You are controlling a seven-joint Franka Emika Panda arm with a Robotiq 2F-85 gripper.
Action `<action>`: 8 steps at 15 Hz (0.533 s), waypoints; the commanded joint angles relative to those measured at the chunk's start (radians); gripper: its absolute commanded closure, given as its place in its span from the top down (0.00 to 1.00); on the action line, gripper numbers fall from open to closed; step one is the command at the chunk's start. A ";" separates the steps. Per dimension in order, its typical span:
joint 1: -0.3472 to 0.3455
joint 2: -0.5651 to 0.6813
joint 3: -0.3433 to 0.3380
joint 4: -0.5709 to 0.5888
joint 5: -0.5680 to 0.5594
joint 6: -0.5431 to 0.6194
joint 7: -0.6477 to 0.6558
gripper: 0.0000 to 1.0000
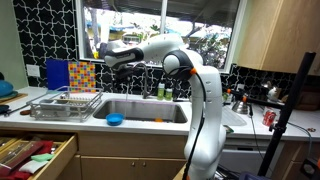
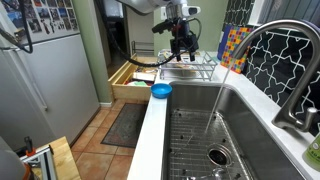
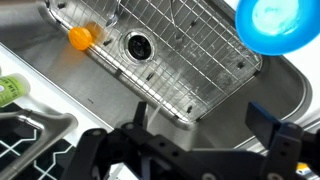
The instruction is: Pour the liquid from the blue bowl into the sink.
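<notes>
The blue bowl sits upright on the pale counter strip at the front edge of the sink. It also shows in an exterior view and at the top right of the wrist view. The sink is a steel basin with a wire grid on its floor and a curved faucet. My gripper is open and empty. It hangs high in the air, above the dish rack end of the sink, well clear of the bowl.
A wire dish rack stands beside the sink. Multicoloured boards lean behind it. A small orange object lies in the basin near the drain. A drawer stands open below the counter. Bottles stand beside the faucet.
</notes>
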 commanded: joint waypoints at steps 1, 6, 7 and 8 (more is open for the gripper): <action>0.026 -0.023 -0.021 0.004 -0.040 -0.059 0.192 1.00; 0.012 -0.075 -0.020 -0.036 0.032 0.017 0.366 1.00; 0.012 -0.083 -0.020 -0.041 0.033 0.030 0.398 1.00; 0.013 -0.087 -0.020 -0.041 0.025 0.037 0.420 1.00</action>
